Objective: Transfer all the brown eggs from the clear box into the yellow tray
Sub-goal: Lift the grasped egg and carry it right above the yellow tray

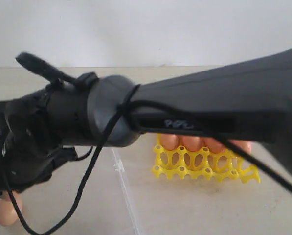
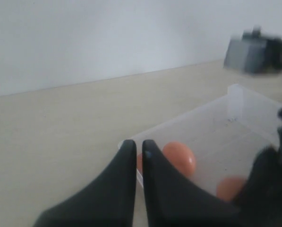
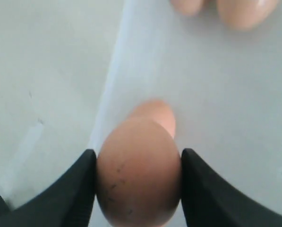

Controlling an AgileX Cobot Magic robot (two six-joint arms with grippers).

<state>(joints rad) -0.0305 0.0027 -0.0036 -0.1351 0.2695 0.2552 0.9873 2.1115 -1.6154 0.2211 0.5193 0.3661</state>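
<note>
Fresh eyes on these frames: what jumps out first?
The right pincer clamped on a speckled brown egg fills its wrist view. In the exterior view a black arm blocks the middle, with the yellow tray peeking out below it.

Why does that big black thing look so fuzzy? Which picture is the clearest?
Exterior view: the black arm sits near the lens, so it blurs and hides much of the yellow tray. Left wrist view: soft all over, the brown eggs in the clear box look smudgy. Right wrist view: clearest, with dark specks showing on the held egg; everything behind it is fuzzy.
</note>
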